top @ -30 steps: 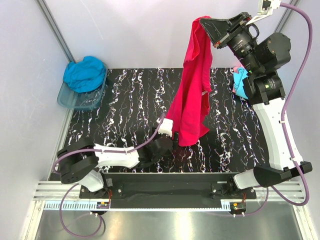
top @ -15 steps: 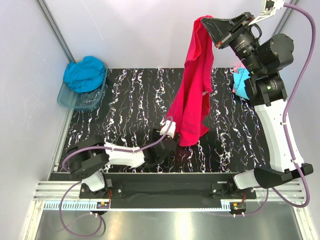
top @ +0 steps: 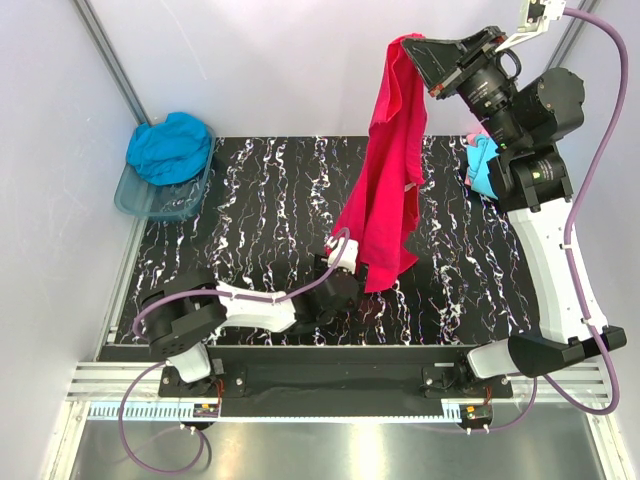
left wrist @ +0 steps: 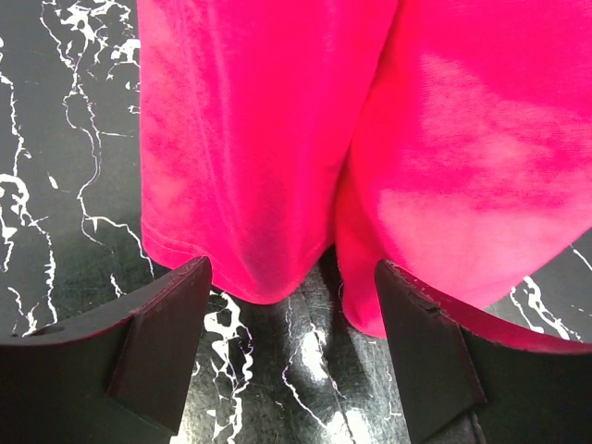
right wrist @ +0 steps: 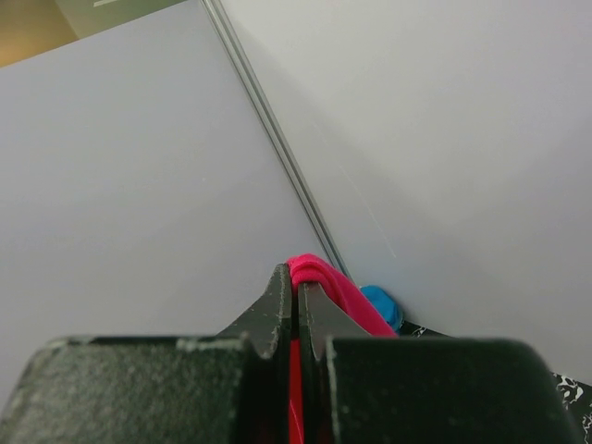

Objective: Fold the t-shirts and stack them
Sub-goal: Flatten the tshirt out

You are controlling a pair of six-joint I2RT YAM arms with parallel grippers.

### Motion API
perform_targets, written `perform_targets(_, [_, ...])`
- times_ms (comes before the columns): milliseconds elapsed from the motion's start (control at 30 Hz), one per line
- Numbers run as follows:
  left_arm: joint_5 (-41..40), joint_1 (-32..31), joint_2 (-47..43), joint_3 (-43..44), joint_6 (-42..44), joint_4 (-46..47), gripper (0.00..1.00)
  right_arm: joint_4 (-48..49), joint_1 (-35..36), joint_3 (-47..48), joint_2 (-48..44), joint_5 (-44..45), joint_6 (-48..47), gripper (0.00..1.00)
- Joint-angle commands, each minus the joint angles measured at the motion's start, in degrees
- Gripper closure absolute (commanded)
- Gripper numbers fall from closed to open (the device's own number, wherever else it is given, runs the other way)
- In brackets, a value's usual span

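The bright pink-red t-shirt [top: 385,175] hangs high over the black marbled table [top: 260,200], held at its top by my right gripper [top: 412,42], which is shut on it; the cloth shows pinched at its tips [right wrist: 298,277]. The shirt's lower hem [left wrist: 268,185] hangs just above the table. My left gripper [top: 352,272] is open, low at the hem, its fingers [left wrist: 157,342] either side below the cloth and not touching it. The teal-blue t-shirt [top: 168,147] lies bunched in the tub. Light cyan and pale pink cloth [top: 480,160] shows behind the right arm.
The clear bluish plastic tub [top: 150,200] stands at the table's far left corner. Grey walls close the back and sides. The right arm's tall upright [top: 550,260] stands along the right edge.
My left gripper has moved slightly right at the hanging shirt's lower hem. The right gripper still holds the shirt up, nearly unmoved.
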Motion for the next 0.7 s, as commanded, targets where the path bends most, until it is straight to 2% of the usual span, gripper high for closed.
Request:
perform_targets(0, [0.6, 0.6, 1.2, 2.0, -0.6, 3.9, 0.23, 3.5, -0.4, 0.4, -2.2, 0.0, -0.4, 1.0])
perform_targets(333, [1.6, 2.6, 4.5, 2.4, 0.1, 6.8, 0.23, 3.5, -0.4, 0.6, -2.5, 0.1, -0.4, 1.0])
perform_targets(400, [2.0, 3.5, 4.5, 2.2, 0.6, 7.4, 0.27, 3.5, -0.4, 0.7, -2.6, 0.0, -0.3, 1.0])
perform_targets(500, [1.5, 4.4, 3.7, 1.6, 0.9, 7.4, 0.58, 3.5, -0.4, 0.8, -2.6, 0.1, -0.6, 1.0])
perform_targets(533, [1.1, 4.6, 2.7, 1.5, 1.0, 6.6, 0.86, 3.5, -0.7, 0.7, -2.5, 0.0, -0.6, 1.0])
perform_targets(567, [0.4, 4.5, 2.1, 1.5, 0.8, 5.7, 0.97, 3.5, -0.5, 0.7, -2.5, 0.0, -0.6, 1.0])
perform_targets(600, [-1.0, 4.5, 1.2, 1.3, 0.7, 4.6, 1.0, 3.5, -0.6, 0.7, -2.3, 0.1, -0.6, 1.0])
perform_targets(667, [-2.5, 4.4, -2.5, 0.6, -0.1, 1.2, 1.0, 3.5, -0.6, 0.5, -2.1, 0.1, -0.7, 1.0])
